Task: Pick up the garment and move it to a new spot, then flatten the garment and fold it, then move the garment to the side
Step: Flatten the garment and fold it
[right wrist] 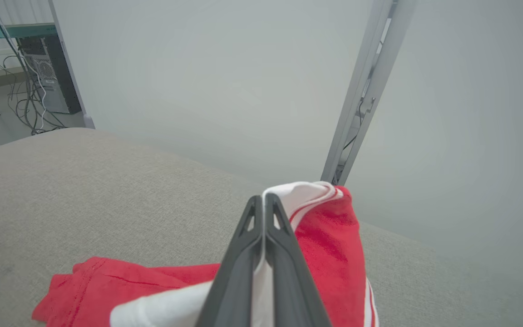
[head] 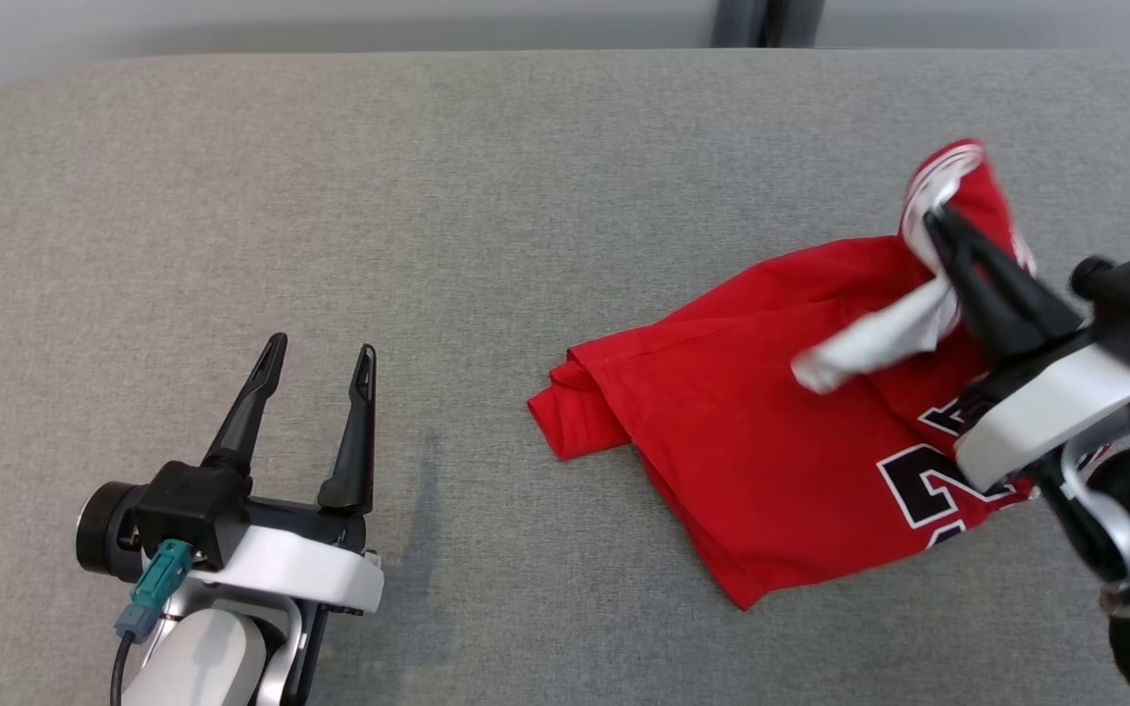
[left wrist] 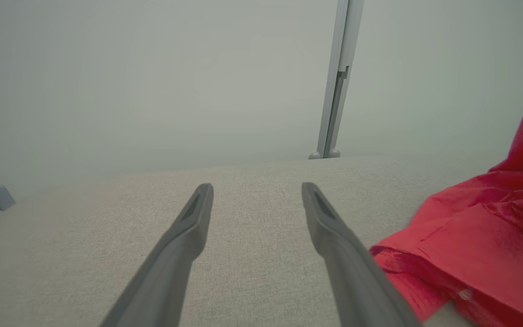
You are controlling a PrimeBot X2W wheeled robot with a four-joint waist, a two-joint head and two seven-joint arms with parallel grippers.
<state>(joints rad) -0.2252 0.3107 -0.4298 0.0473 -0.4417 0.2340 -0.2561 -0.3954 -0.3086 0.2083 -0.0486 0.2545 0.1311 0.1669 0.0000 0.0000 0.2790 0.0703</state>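
- The right gripper [head: 936, 221], at the right edge of the head view, is clamped tight on a white-trimmed fold of the red garment [head: 771, 431], and that pinched bit stands up off the grey padded surface [head: 330, 176].
- The rest of the garment lies crumpled at centre-right, its left corner bunched.
- The left gripper [head: 321, 345] sits lower left with fingers spread, holding nothing, well apart from the cloth.
- My read: we're at the grasp stage only. Moving, flattening, folding and setting aside are all left to do.
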